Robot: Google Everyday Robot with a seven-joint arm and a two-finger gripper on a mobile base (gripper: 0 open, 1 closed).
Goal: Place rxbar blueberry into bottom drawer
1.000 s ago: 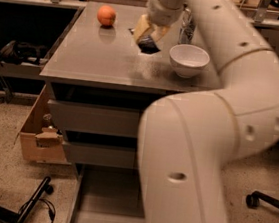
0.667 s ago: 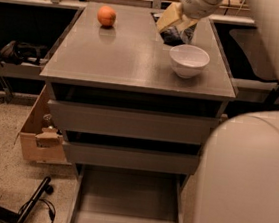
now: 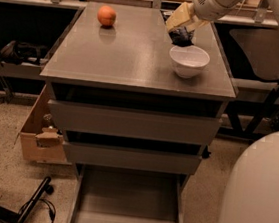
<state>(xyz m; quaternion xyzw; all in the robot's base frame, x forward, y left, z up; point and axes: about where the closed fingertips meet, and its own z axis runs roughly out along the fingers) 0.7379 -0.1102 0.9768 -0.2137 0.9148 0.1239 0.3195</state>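
Observation:
My gripper (image 3: pixel 181 34) is at the back right of the cabinet top, just behind the white bowl (image 3: pixel 188 61). Its tan fingers (image 3: pixel 177 18) are shut on a small dark bar, the rxbar blueberry (image 3: pixel 181 37), and hold it a little above the top. The bottom drawer (image 3: pixel 128 199) is pulled out at the foot of the cabinet, and its wide grey floor shows nothing lying in it. The two shallower drawers (image 3: pixel 134 124) above it are pushed in.
An orange ball (image 3: pixel 106 15) sits at the back left of the cabinet top (image 3: pixel 125 56). A cardboard box (image 3: pixel 40 131) stands on the floor left of the cabinet, with cables (image 3: pixel 33 207) nearby. My white arm body (image 3: pixel 263 198) fills the lower right.
My arm has swung to the right and back, carrying the dark bar from the middle of the top to behind the bowl. The open bottom drawer now shows fully.

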